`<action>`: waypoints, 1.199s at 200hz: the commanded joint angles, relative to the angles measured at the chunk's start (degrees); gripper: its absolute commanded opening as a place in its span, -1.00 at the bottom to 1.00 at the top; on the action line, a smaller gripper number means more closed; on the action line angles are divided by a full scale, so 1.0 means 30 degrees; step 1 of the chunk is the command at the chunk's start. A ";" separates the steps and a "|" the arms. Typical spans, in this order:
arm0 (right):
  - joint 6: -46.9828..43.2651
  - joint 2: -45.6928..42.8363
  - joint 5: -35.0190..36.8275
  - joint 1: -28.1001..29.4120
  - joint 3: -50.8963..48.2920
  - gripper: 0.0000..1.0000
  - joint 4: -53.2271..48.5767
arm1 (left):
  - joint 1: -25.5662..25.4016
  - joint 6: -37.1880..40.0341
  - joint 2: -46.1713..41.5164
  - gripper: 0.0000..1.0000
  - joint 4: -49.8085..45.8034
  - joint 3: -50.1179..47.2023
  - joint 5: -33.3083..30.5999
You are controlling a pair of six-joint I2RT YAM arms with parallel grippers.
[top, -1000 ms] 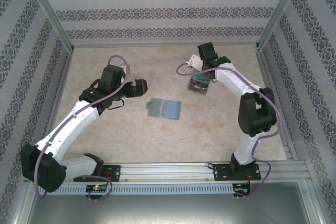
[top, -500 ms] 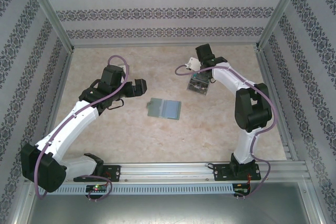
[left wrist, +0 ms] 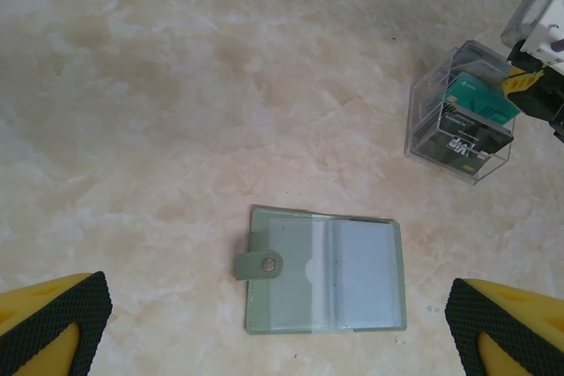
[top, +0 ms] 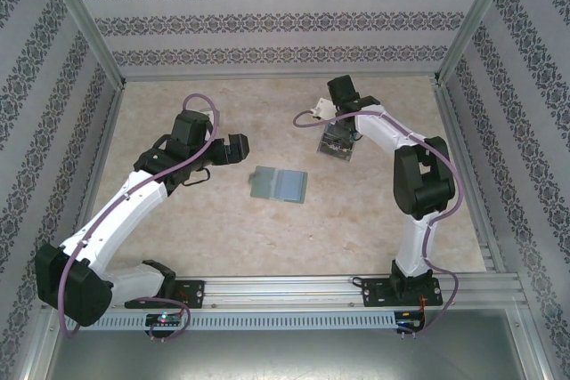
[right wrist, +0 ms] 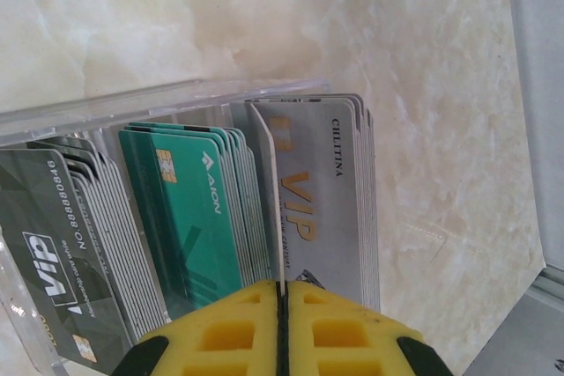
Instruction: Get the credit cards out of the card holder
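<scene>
- right gripper [right wrist: 280,295]: yellow fingers [right wrist: 220,332] clenched on the near edge of one thin card [right wrist: 267,182], seen edge-on.
- that card stands upright inside the box [right wrist: 132,105], between the teal cards [right wrist: 189,217] and the silver cards [right wrist: 328,200]; its far end leans toward the teal ones.
- the other credit cards stand on edge in the same clear box, in three packs side by side: dark grey ones with "vip" print [right wrist: 53,244], teal, then silver with gold "vip".
- in the top view the right arm reaches out to the box [top: 337,147], which sits in the far half of the table [top: 223,238], toward its right edge.
- bifold [top: 279,184]: lies open and flat near the table's middle, well apart from the box, its clear pockets looking empty; a small snap tab [left wrist: 260,263] sticks out from one side.
- left gripper [top: 233,148]: released, fingers [left wrist: 62,316] spread wide with nothing between them, hanging over the table just left of the bifold, touching nothing.
</scene>
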 commanded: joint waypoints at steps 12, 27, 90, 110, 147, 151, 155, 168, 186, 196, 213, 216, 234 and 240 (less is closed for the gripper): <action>0.1025 0.0628 0.2903 -0.0161 0.0517 -0.39 0.2177 | 0.0186 0.0403 -0.0334 0.99 -0.0368 -0.0131 0.0103; 0.1440 0.0887 0.4037 -0.0420 0.0819 -0.47 0.2560 | 0.0200 0.0378 -0.0341 0.99 -0.0339 -0.0137 0.0182; 0.3548 -0.0025 0.4487 -0.0629 0.0567 -0.52 0.2474 | 0.0202 0.0205 -0.0556 0.99 -0.0366 -0.0380 0.0314; 0.4917 -0.0977 0.4296 -0.0618 0.0038 -0.52 0.2504 | 0.0205 0.0168 -0.0616 0.99 -0.0339 -0.0423 0.0163; 0.8835 -0.4913 0.3371 -0.0685 -0.2586 -0.45 0.3776 | 0.0221 -0.0133 -0.0594 0.99 -0.0309 -0.0542 -0.1670; 0.9319 -0.5432 0.3188 -0.0696 -0.2893 -0.45 0.3872 | 0.0219 -0.0188 -0.0558 0.99 -0.0309 -0.0527 -0.1996; 0.9852 -0.5961 0.3001 -0.0730 -0.3270 -0.44 0.3987 | 0.0208 -0.0076 -0.0534 0.99 -0.0280 -0.0540 -0.2245; 1.1368 -0.7937 0.2082 -0.0819 -0.4545 -0.32 0.4391 | 0.0211 0.0089 -0.0564 0.99 0.0237 -0.0788 -0.3387; 1.3354 -1.0232 0.0902 -0.0921 -0.6845 -0.16 0.5192 | 0.0245 0.0164 -0.0751 0.99 0.1182 -0.1298 -0.5404; 1.4461 -1.1572 0.0455 -0.0980 -0.8162 0.05 0.5744 | 0.0265 0.0334 -0.0787 0.99 0.1709 -0.1642 -0.6896; 1.6392 -1.3780 0.0204 -0.1085 -1.0926 0.39 0.7156 | 0.0454 0.0166 -0.0817 0.99 0.2328 -0.2409 -1.0234; 1.6628 -1.4219 0.0121 -0.1097 -1.1478 0.47 0.7452 | 0.0533 0.0222 -0.0819 0.99 0.2544 -0.2609 -1.0625; 1.7283 -1.6347 -0.0364 -0.1117 -1.4571 0.85 0.9273 | 0.1269 0.0964 -0.1077 0.99 0.3784 -0.4098 -1.2892; 1.7348 -1.6921 -0.0258 -0.1141 -1.5538 0.96 0.9802 | 0.1682 0.1277 -0.1197 0.99 0.4170 -0.4604 -1.3265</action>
